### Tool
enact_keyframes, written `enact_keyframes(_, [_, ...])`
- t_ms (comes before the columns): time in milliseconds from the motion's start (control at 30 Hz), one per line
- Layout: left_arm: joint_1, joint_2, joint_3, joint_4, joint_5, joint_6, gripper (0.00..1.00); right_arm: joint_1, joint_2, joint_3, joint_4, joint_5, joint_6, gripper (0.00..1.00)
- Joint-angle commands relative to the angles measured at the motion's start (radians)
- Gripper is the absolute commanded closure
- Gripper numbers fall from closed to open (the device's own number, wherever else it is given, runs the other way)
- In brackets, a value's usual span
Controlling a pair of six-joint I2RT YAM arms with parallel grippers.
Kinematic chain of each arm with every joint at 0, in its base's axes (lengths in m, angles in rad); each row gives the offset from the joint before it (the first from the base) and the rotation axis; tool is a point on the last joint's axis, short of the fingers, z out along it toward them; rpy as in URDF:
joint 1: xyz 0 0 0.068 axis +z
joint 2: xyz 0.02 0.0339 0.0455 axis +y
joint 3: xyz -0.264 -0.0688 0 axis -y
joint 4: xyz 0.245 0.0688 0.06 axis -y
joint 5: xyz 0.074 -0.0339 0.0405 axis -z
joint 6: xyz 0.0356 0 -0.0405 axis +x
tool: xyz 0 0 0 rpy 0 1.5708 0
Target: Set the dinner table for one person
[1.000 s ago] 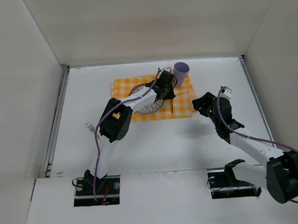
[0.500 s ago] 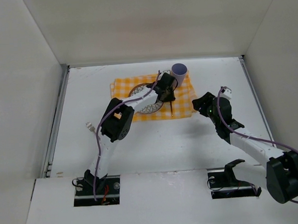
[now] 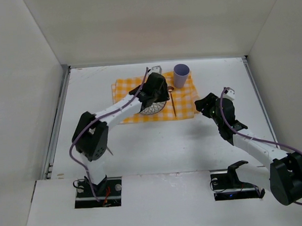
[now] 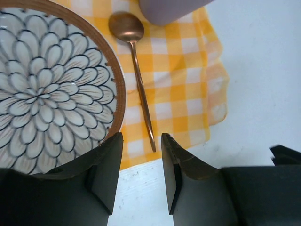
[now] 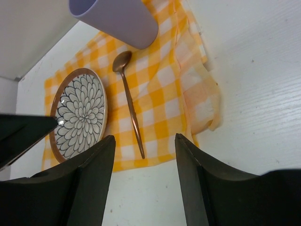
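**A:** Which step is judged to be in hand on the desk (image 3: 157, 143)?

**B:** The setting seems nearly laid. The plate (image 4: 47, 89), spoon (image 4: 141, 94) and cup (image 3: 181, 73) are gathered on the checked cloth (image 4: 188, 61) at the desk's far side. A clean lift away is probably called for next.

**A:** And what is held?

**B:** Nothing. The left gripper (image 4: 139, 141) is parted narrowly over the plate's right side. The right gripper (image 5: 143, 141) is spread wide beside the cloth.
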State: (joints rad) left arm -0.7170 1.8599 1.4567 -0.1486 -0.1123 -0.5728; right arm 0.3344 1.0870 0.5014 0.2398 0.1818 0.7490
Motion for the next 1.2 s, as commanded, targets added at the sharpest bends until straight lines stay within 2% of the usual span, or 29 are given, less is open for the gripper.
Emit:
enact_keyframes(0, [0.015, -0.199, -0.181, 0.05, -0.081, -0.012, 0.64, -0.001, -0.016, 0.019, 0.05, 0.001, 0.0, 0.41])
enact_keyframes(67, [0.024, -0.319, -0.327, 0.069, -0.159, -0.036, 0.65, -0.001, -0.018, 0.019, 0.05, 0.001, 0.0, 0.46])
enact_keyframes(133, [0.044, -0.447, -0.47, 0.057, -0.261, -0.085, 0.65, 0.004, -0.018, 0.022, 0.05, -0.008, 0.0, 0.58])
enact_keyframes(233, [0.102, -0.649, -0.665, -0.035, -0.421, -0.206, 0.65, 0.018, -0.019, 0.028, 0.049, -0.013, -0.007, 0.72])
enact_keyframes(333, [0.222, -0.789, -0.778, -0.217, -0.48, -0.349, 0.65, 0.024, -0.016, 0.032, 0.046, -0.013, -0.007, 0.74])
enact_keyframes(433, [0.323, -0.846, -0.847, -0.311, -0.486, -0.41, 0.65, 0.028, -0.021, 0.029, 0.05, -0.013, -0.008, 0.71])
enact_keyframes(600, [0.405, -0.823, -0.912, -0.304, -0.466, -0.441, 0.65, 0.028, -0.012, 0.028, 0.05, -0.016, -0.01, 0.67])
enact_keyframes(767, [0.419, -0.729, -0.937, -0.227, -0.437, -0.437, 0.66, 0.028, -0.006, 0.032, 0.05, -0.011, -0.02, 0.66])
enact_keyframes(1033, [0.475, -0.745, -0.987, -0.206, -0.405, -0.447, 0.69, 0.028, 0.002, 0.035, 0.05, -0.015, -0.02, 0.65])
enact_keyframes(1167, [0.508, -0.713, -1.027, -0.143, -0.346, -0.44, 0.7, 0.028, 0.004, 0.035, 0.05, -0.013, -0.02, 0.65])
